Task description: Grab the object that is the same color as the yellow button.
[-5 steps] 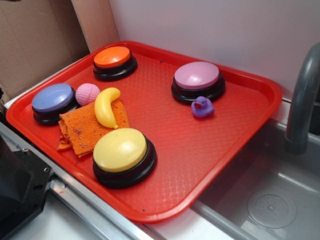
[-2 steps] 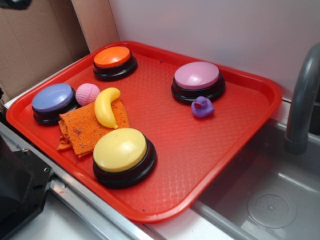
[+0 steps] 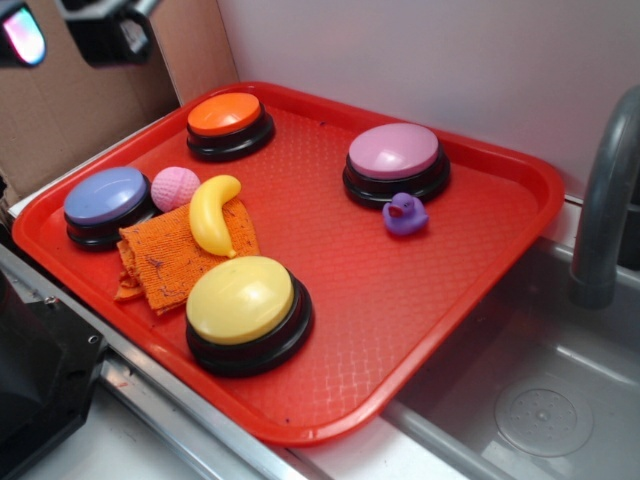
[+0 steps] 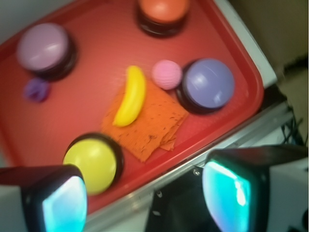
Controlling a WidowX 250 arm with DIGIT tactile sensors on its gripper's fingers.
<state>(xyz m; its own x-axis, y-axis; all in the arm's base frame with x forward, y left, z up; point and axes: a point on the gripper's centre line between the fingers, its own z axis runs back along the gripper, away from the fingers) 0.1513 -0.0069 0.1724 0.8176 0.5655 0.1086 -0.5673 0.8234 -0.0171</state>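
Altogether, four dome buttons, one of each other thing.
Yellow button (image 3: pixel 240 299): nearest, on the red tray (image 3: pixel 420 300).
Toy banana (image 3: pixel 211 213): single, half on the orange cloth (image 3: pixel 165 257), beside the pink ball (image 3: pixel 174 187).
Farther: blue button (image 3: pixel 104 195), orange button (image 3: pixel 225 114), pink button (image 3: pixel 393 151) — purple duck (image 3: pixel 404 213) beside it.
Gripper (image 4: pixel 145 193): spread wide, empty — wrist view shows both fingers (image 4: pixel 227 186); exterior only a corner.
Sink (image 3: pixel 540 390): exterior only.

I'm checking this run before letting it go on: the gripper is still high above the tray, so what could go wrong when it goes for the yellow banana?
The banana lies half on the orange cloth, so the fingers might snag the cloth and lift it too. The pink ball sits close by the banana's end and could get knocked. The gripper might also settle on the yellow button, which shares the colour.
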